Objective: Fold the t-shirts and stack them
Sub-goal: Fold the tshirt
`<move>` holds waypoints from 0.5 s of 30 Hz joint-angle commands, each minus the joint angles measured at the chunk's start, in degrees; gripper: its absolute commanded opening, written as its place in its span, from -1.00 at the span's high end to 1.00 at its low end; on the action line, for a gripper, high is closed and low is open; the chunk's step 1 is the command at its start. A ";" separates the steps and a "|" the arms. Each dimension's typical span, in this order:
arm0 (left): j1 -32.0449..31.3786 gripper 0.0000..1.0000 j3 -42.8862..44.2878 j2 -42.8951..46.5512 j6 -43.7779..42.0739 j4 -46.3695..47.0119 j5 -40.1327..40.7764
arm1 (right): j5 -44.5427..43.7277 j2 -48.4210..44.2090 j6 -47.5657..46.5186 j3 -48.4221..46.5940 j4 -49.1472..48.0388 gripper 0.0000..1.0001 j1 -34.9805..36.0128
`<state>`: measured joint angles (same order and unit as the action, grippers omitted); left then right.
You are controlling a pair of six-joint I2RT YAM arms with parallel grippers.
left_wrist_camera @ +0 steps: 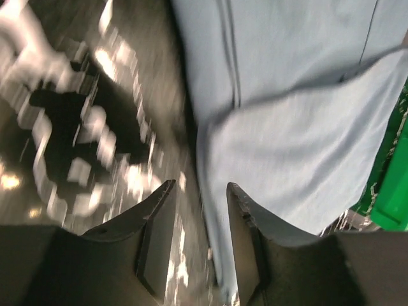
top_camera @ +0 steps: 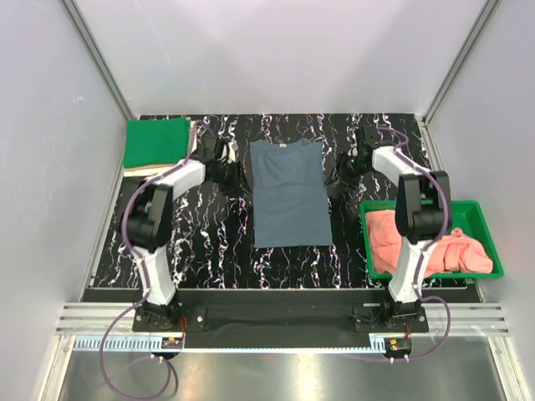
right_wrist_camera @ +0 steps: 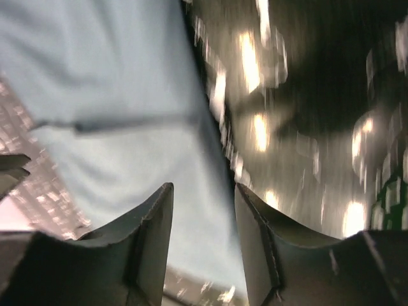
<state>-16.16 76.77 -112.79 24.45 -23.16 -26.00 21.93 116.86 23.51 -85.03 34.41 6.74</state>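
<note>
The blue t-shirt (top_camera: 288, 192) is laid flat at frame centre. The left gripper (top_camera: 243, 176) and right gripper (top_camera: 334, 186) are held open beside its upper edges.

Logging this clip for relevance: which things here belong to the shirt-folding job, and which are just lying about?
Job: blue-grey t-shirt; folded green shirt stack; pink shirts in green bin; left gripper and right gripper, both open.
Lying about: only the purple cables.
</note>
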 commanded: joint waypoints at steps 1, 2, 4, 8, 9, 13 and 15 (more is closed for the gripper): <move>-1.24 0.15 -6.94 12.14 -0.19 -3.21 6.31 | -2.24 -11.81 7.77 5.12 4.78 -0.01 0.11; -2.72 0.14 -9.08 13.99 -0.28 -2.86 6.31 | -4.16 -13.92 10.65 10.01 5.13 -0.02 0.20; -4.74 0.10 -15.56 19.17 1.03 -2.25 6.92 | -6.02 -20.95 14.18 15.57 4.61 -0.07 0.99; -10.98 0.05 -27.18 27.17 6.48 7.12 2.45 | -8.83 -31.06 26.11 28.57 4.08 -0.15 3.80; -11.95 0.04 -29.20 27.88 7.71 8.81 1.92 | -9.62 -34.64 28.24 30.44 4.08 -0.15 4.59; -15.91 -0.04 -37.55 29.56 12.89 15.06 3.31 | -13.66 -42.23 37.30 37.47 2.24 -0.17 10.90; -17.76 -0.07 -39.24 29.65 13.87 16.56 4.29 | -15.43 -45.04 41.34 40.90 -0.39 -0.20 12.76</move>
<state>-32.34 39.33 -84.73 34.15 -14.39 -22.68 11.51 76.01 54.54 -46.83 37.41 16.93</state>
